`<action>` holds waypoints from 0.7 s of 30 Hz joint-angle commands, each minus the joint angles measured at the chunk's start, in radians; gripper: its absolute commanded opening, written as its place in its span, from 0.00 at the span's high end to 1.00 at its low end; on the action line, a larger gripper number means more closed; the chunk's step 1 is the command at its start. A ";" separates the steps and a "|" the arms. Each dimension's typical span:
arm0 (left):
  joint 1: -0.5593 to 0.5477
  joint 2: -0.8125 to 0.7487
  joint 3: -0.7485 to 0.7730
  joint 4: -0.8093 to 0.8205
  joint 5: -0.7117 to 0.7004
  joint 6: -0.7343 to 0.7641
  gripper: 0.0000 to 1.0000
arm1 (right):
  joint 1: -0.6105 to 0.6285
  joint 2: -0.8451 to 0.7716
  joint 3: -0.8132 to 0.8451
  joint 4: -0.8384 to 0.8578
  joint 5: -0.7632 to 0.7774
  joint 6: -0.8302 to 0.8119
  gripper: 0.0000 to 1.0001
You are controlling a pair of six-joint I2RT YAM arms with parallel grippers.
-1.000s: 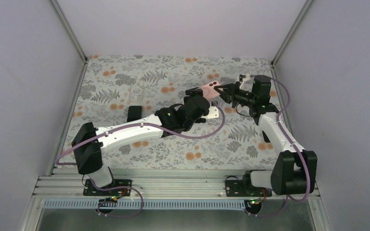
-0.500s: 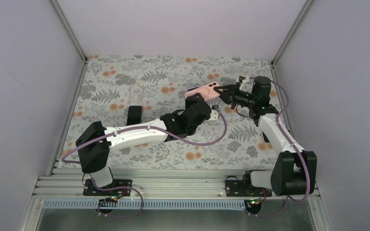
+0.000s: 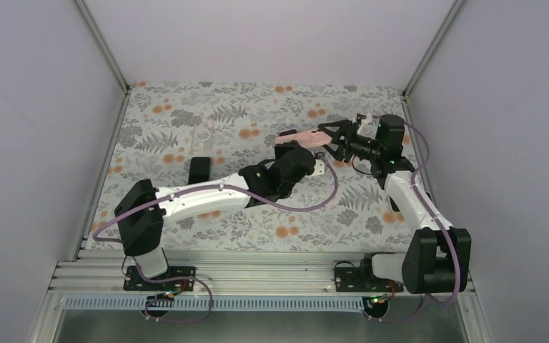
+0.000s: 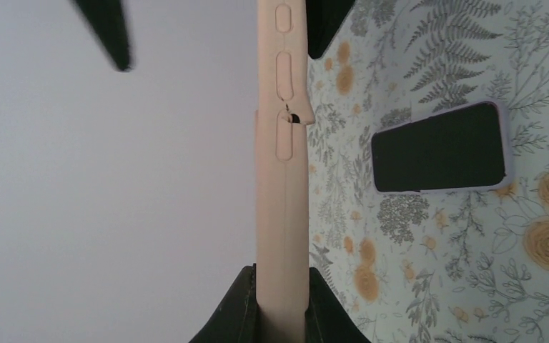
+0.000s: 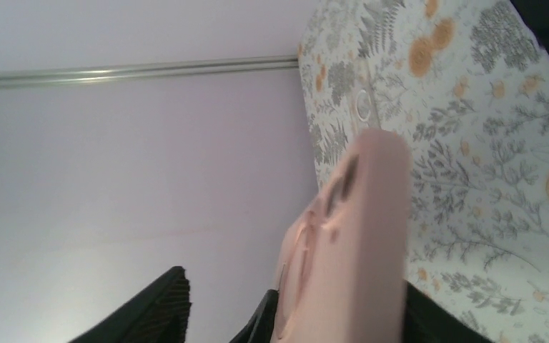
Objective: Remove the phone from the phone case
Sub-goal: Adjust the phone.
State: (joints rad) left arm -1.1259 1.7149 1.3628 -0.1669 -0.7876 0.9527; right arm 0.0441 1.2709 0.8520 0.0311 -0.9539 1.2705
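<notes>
A pink phone case (image 3: 306, 136) hangs in the air over the back right of the floral table, between my two grippers. My left gripper (image 3: 294, 148) is shut on one end of it; in the left wrist view the case (image 4: 282, 179) runs edge-on up from the jaws (image 4: 282, 275), side buttons showing. My right gripper (image 3: 332, 138) is open around the other end, with one finger (image 5: 159, 304) standing well off the case (image 5: 350, 243). Of the phone I see only dark spots in the camera cutout (image 5: 344, 179); the rest is hidden.
A dark-screened handset lies flat on the table, left of the arms (image 3: 199, 169). A small clear ring (image 3: 202, 133) lies behind it. Side walls and metal posts close in the table.
My left gripper has closed on the pink case. The right gripper, shut on the case before, has opened its jaws. The case has turned flatter, more edge-on to the top camera.
</notes>
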 commanded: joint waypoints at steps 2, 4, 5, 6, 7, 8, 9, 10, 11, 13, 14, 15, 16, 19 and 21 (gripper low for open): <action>0.024 0.000 0.088 -0.117 0.051 -0.108 0.98 | -0.021 -0.041 0.027 0.049 -0.032 -0.026 0.24; 0.050 0.003 0.136 -0.181 0.087 -0.167 0.98 | -0.027 -0.045 0.043 0.041 -0.031 -0.050 0.14; 0.064 0.007 0.173 -0.223 0.117 -0.206 0.98 | -0.031 -0.046 0.053 0.040 -0.032 -0.074 0.11; 0.082 0.014 0.213 -0.278 0.171 -0.250 0.98 | -0.034 -0.049 0.066 0.035 -0.031 -0.095 0.10; 0.102 0.021 0.259 -0.327 0.214 -0.296 0.98 | -0.037 -0.051 0.080 0.024 -0.028 -0.125 0.06; 0.122 0.028 0.302 -0.372 0.252 -0.337 0.98 | -0.039 -0.052 0.102 0.005 -0.022 -0.164 0.05; 0.145 0.033 0.345 -0.414 0.298 -0.378 0.98 | -0.042 -0.055 0.128 -0.019 -0.015 -0.208 0.04; 0.168 0.036 0.386 -0.450 0.348 -0.414 0.98 | -0.043 -0.056 0.153 -0.034 -0.009 -0.258 0.03; 0.192 0.038 0.419 -0.485 0.397 -0.449 0.98 | -0.044 -0.056 0.180 -0.042 -0.008 -0.307 0.02; 0.245 0.038 0.491 -0.541 0.518 -0.519 0.98 | -0.044 -0.052 0.236 -0.054 -0.018 -0.402 0.01; 0.271 0.037 0.523 -0.565 0.572 -0.545 0.98 | -0.044 -0.050 0.265 -0.071 -0.020 -0.448 0.01; 0.297 0.035 0.551 -0.582 0.628 -0.569 0.98 | -0.044 -0.051 0.291 -0.080 -0.023 -0.489 0.01; 0.321 0.032 0.582 -0.600 0.685 -0.594 0.98 | -0.044 -0.054 0.307 -0.077 -0.025 -0.515 0.01; 0.389 0.002 0.611 -0.591 0.852 -0.661 0.98 | -0.043 -0.074 0.331 -0.064 0.001 -0.566 0.01; 0.431 -0.018 0.620 -0.578 0.950 -0.700 0.98 | -0.042 -0.090 0.343 -0.070 0.066 -0.603 0.01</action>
State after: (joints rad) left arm -0.7479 1.7580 1.9327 -0.7464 -0.1108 0.3923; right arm 0.0097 1.2224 1.1606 -0.0242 -0.9585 0.8165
